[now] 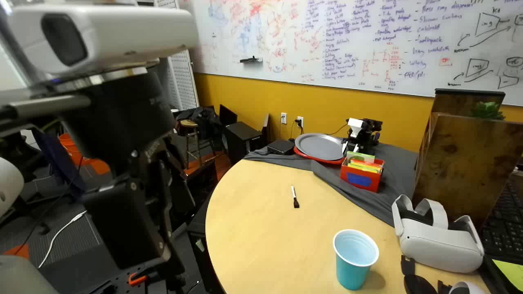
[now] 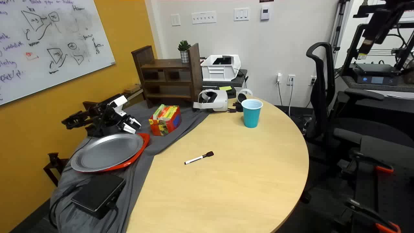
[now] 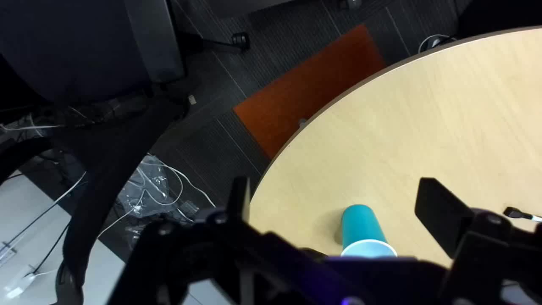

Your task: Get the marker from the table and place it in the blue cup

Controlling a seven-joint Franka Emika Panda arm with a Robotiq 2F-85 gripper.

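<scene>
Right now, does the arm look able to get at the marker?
Probably yes: the marker lies uncovered on the table, nothing else touching it, and the gripper is open, but it would need to move over first.

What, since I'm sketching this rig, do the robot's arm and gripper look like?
The arm has a smooth, rounded white casing with a dark oval inset. Below a shiny metallic band, the gripper is black, with a tapering body and blocky dark fingers. A small violet glow shows on it in the wrist view.
</scene>
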